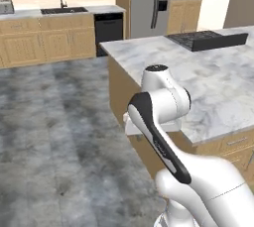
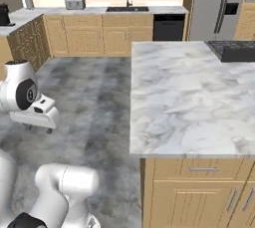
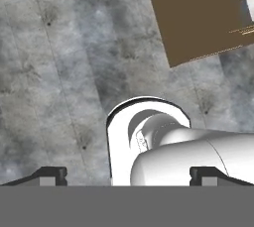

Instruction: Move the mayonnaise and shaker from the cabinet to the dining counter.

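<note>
The hand (image 3: 128, 175) is hanging wide open and empty, pointed straight down at the grey tiled floor (image 3: 59, 72), with its two dark fingertips (image 3: 48, 174) standing far apart, so nothing has been picked up. The arm is folded up next to the corner of the dining counter (image 2: 184, 102), that big marble island with the black hob (image 1: 208, 39) at the far end, and its top looks bare, so I'd say the task is basically at the start. I can't spot the mayonnaise or the shaker anywhere, and the cabinet they're meant to be in isn't something I can pick out either; there are wall units over the sink counter (image 2: 99, 10) at the back, but they're cropped, so no telling which one it is. So the step in hand, as I read it, is getting over to that cabinet. My advice: keep the arm tucked while the base drives, steer clear of the island's corner and the drawers (image 2: 199, 192) under it, and stop square to the cabinet so the door can swing without hitting the arm. Leave the hand open until it's around a jar, and take one item per trip.
</note>
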